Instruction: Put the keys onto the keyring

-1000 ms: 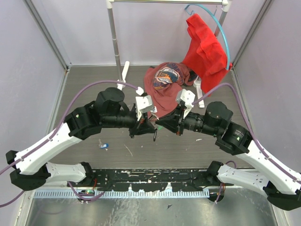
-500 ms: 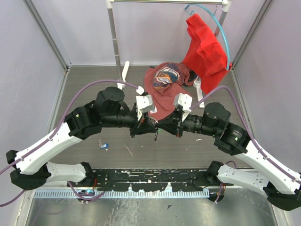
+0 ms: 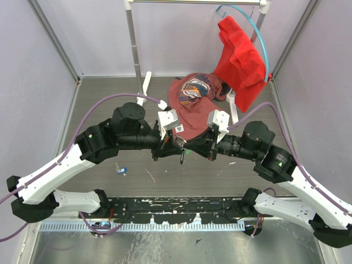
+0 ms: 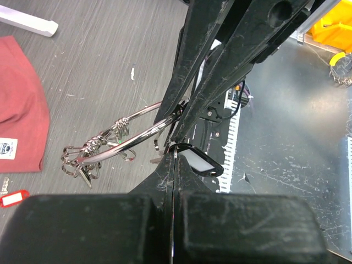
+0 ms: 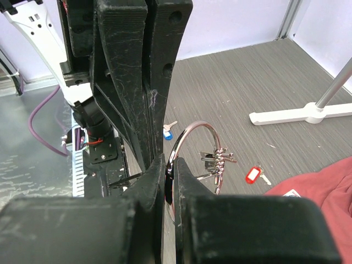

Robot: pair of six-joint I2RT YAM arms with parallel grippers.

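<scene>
My left gripper (image 4: 175, 151) is shut on a thin metal key whose black-and-white tag (image 4: 197, 160) sticks out past its tips. My right gripper (image 5: 170, 162) is shut on the keyring (image 5: 192, 135), a silver ring bearing several small metal pieces (image 5: 217, 158). The keyring also shows in the left wrist view (image 4: 135, 125), right at the left fingertips. In the top view both grippers, left (image 3: 168, 144) and right (image 3: 191, 145), meet above the table's middle. A blue-tagged key (image 3: 122, 170) and a red-tagged key (image 5: 253, 175) lie loose on the table.
A red shirt (image 3: 192, 102) lies on the table just behind the grippers. Another red garment (image 3: 239, 55) hangs from a rack whose white feet (image 5: 300, 114) rest on the grey table. A black base plate (image 3: 176, 206) lies at the near edge.
My right wrist has shifted slightly left then back right while holding the keyring. The left arm has stayed almost still.
</scene>
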